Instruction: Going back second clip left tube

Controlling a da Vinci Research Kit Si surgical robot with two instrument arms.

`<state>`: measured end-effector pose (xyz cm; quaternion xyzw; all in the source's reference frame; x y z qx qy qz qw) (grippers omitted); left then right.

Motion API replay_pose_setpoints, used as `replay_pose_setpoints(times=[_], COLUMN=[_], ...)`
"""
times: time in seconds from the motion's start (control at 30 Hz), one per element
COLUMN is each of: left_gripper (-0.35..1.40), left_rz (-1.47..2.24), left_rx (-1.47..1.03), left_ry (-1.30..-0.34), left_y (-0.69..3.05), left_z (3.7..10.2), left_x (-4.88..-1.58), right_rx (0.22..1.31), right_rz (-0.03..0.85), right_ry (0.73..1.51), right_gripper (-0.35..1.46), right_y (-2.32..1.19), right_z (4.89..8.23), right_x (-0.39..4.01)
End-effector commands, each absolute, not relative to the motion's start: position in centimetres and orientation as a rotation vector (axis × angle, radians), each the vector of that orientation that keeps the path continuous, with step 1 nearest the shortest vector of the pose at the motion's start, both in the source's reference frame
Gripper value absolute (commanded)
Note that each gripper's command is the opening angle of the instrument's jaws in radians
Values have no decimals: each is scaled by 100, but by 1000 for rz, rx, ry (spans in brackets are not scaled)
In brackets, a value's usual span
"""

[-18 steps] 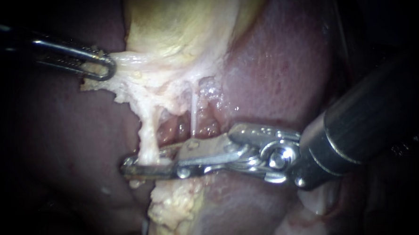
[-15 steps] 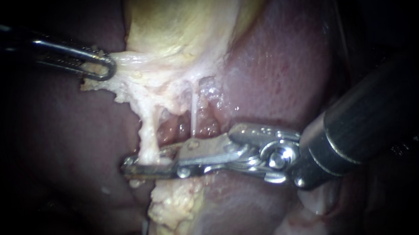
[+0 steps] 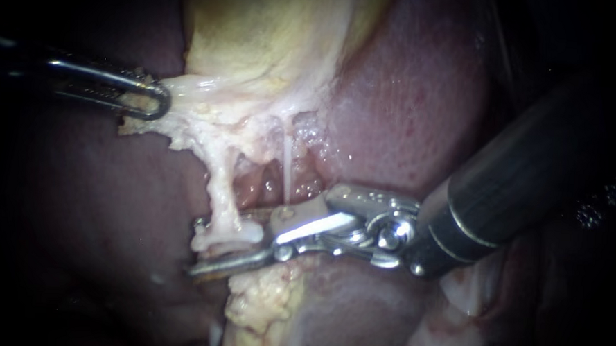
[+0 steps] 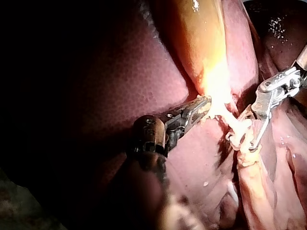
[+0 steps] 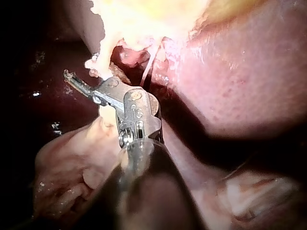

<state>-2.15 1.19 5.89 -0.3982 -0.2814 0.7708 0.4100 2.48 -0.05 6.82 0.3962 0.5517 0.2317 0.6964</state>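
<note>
my right instrument (image 3: pixel 202 249) has its jaws apart around the left tube (image 3: pixel 222 193), with a white clip (image 3: pixel 230 235) on the tube between them. my left instrument (image 3: pixel 148 98) has its jaws clamped on pale tissue (image 3: pixel 190 91) below the gallbladder (image 3: pixel 258 32). i'd back out along my shaft with the jaws wide, so they clear the clip and the thin right tube (image 3: pixel 286 168).
</note>
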Motion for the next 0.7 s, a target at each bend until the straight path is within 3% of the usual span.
replay_pose_setpoints(times=[0.03, 0.3, 0.7], left_gripper=[-35, -35, -35], left_rz=[1941, 1941, 1942], left_rx=[-1003, -1003, -1003], left_ry=[-710, -710, -710], left_y=[119, 119, 118], left_z=[589, 589, 588], left_x=[-215, -216, -215], right_rx=[841, 669, 594], right_rz=[497, 439, 387], right_ry=[1243, 1277, 1292], right_gripper=[50, 50, 50], right_y=[-3, 17, 16], right_z=[690, 718, 717], right_x=[248, 243, 218])
